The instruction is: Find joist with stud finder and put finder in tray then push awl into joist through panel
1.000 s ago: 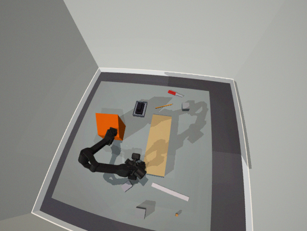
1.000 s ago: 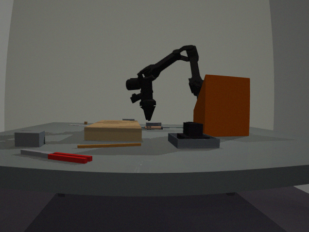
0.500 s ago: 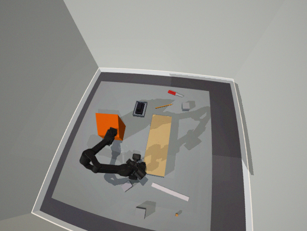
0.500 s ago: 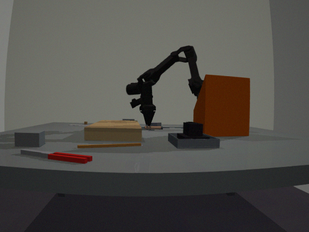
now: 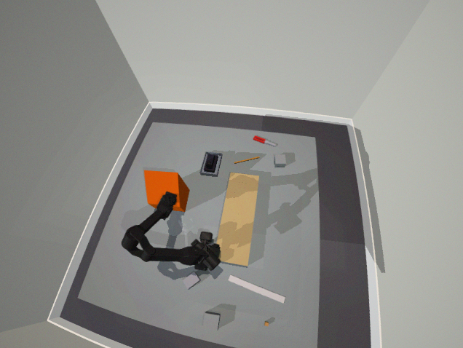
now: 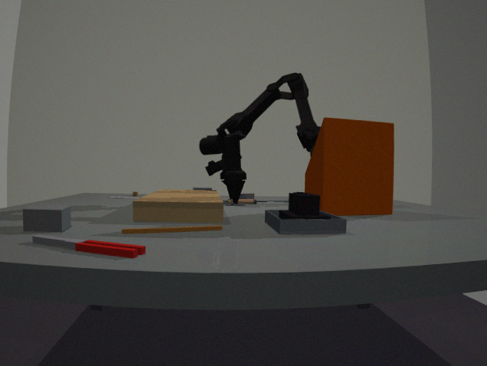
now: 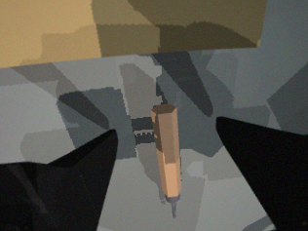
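Gripper (image 5: 214, 258) (image 6: 235, 202) (image 7: 166, 129): pointing down, fingers apart, one on either side of the awl's handle, gripping nothing.
Awl (image 6: 243, 201) (image 7: 167, 150): lying on the table between the fingertips, handle hexagonal and tan, metal tip pointing away from the panel.
Panel (image 5: 239, 212) (image 6: 178, 210) (image 7: 49, 30): pale wood, flat, just beside the gripper.
Arm (image 5: 164, 255) (image 6: 257, 108): black, arched over from near the orange block.
Orange block (image 5: 162, 185) (image 6: 357, 169): upright, well apart from the panel.
Tray (image 5: 202, 172) (image 6: 315, 227): grey, nearer the camera than the panel's near edge in the exterior view, to its right.
Stud finder (image 5: 210, 163) (image 6: 303, 204): black, in the tray.
Pencil (image 5: 247, 159) (image 6: 171, 229): orange, near the panel's end.
Knife (image 5: 265, 140) (image 6: 106, 248): red-handled, farther out.
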